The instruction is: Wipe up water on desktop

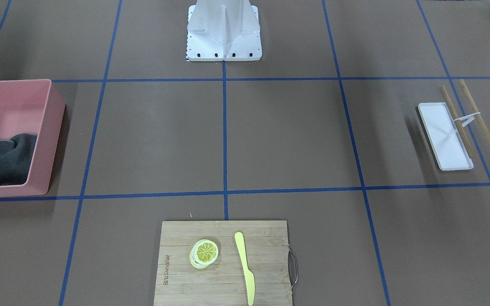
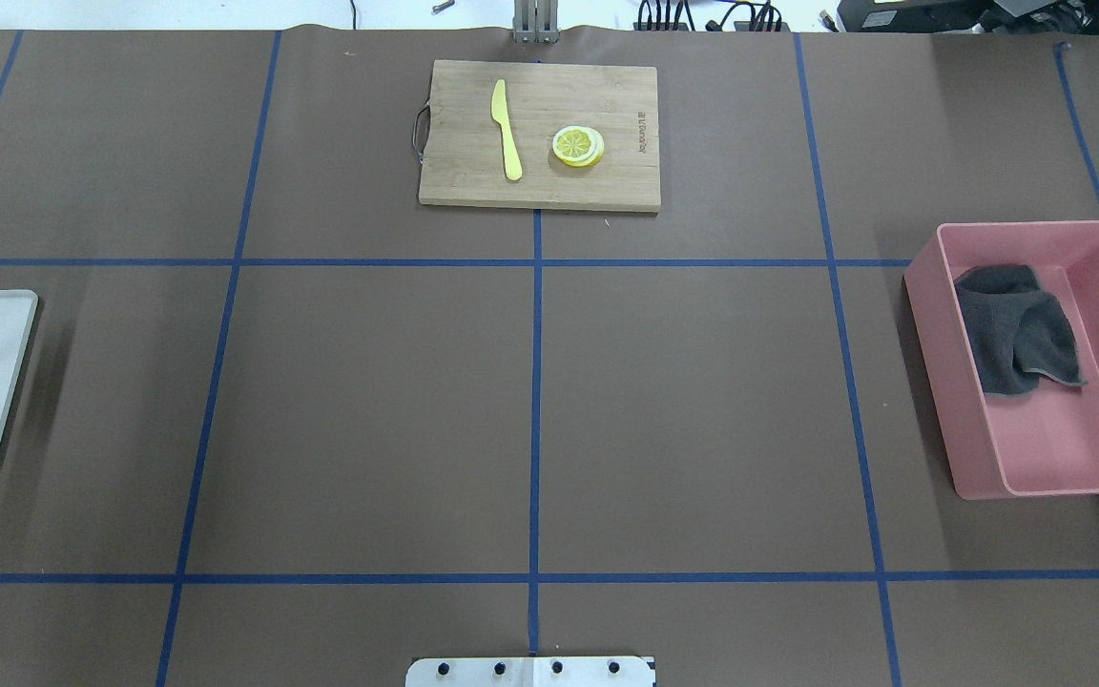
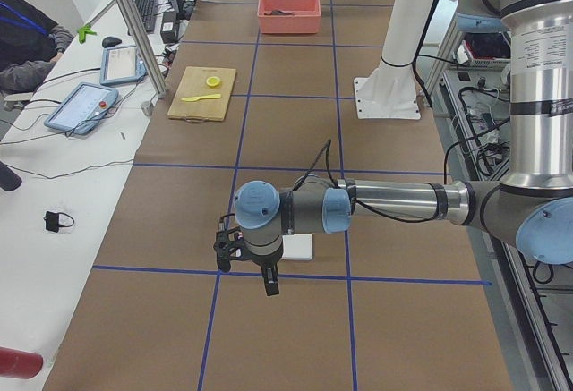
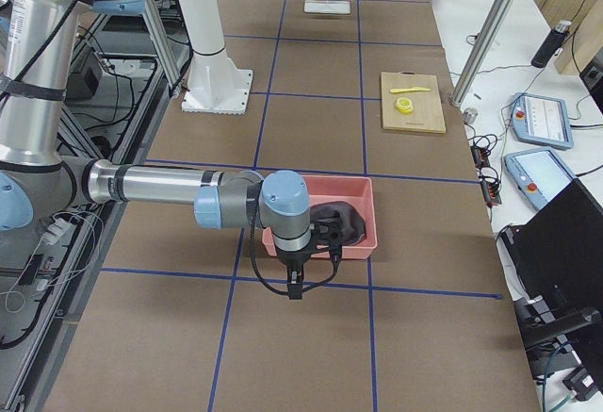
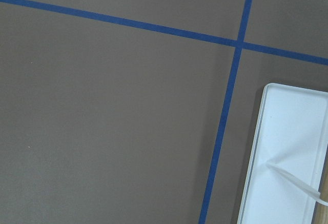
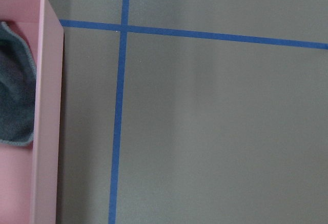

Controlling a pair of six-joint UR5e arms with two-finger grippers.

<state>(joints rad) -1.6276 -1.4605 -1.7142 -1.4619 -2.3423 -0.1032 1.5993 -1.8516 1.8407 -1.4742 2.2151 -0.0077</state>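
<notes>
The desktop (image 2: 702, 401) is a large matte brown surface crossed by blue tape lines. I see no water on it in any view. A dark grey cloth (image 2: 1017, 334) lies crumpled in a pink bin (image 2: 950, 410) on the right; it also shows in the right wrist view (image 6: 13, 101). My right gripper (image 4: 298, 272) hangs above the desktop beside the bin's near wall. My left gripper (image 3: 235, 252) hangs above the desktop next to a white tray (image 5: 292, 157). Both grippers show only in the side views, and they are open.
A bamboo cutting board (image 2: 540, 134) at the far middle holds a yellow knife (image 2: 507, 143) and a lemon slice (image 2: 576, 146). The white tray (image 1: 445, 136) has wooden bars (image 1: 477, 114) beside it. The robot base (image 1: 223, 29) stands at the near edge.
</notes>
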